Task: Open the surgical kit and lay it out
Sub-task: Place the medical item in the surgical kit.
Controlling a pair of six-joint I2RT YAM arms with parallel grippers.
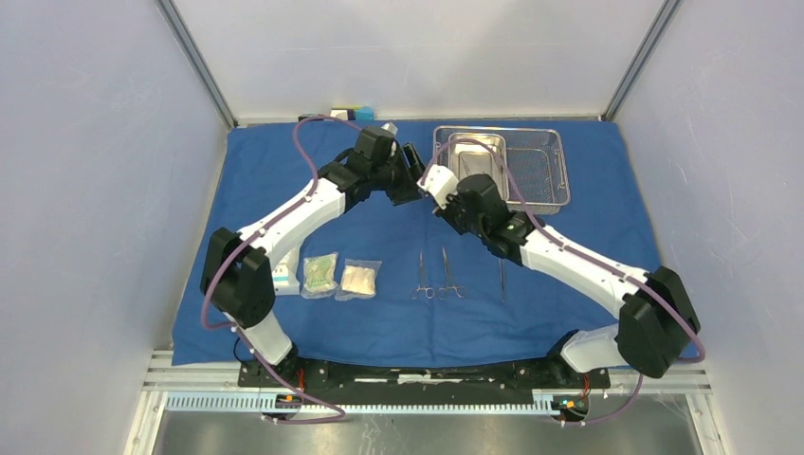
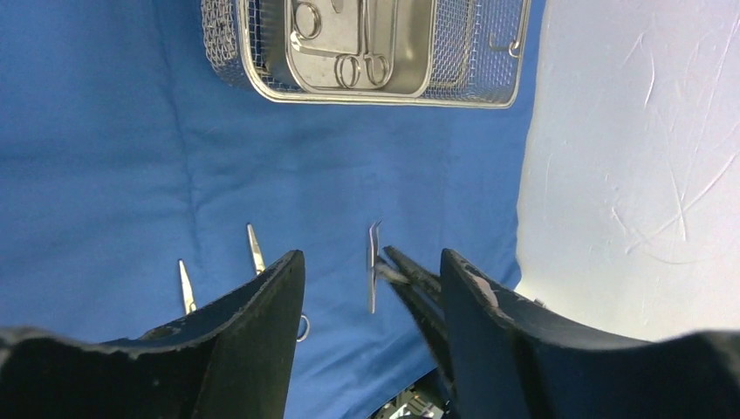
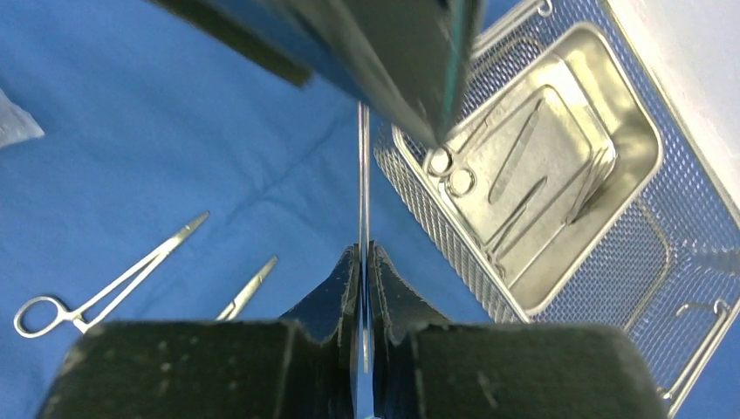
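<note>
A slim metal instrument (image 3: 363,175) held above a large blue cloth wrap (image 3: 131,131)
right gripper (image 3: 362,253) pinches it tight, left gripper (image 2: 373,255) gapes wide at its tip

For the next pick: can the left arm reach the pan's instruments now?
Probably not yet: the right tool, shut on an instrument, sits between the open left tool and the pan.

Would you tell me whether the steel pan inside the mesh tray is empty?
No, the right wrist view shows several slim metal instruments lying in the pan.
</note>
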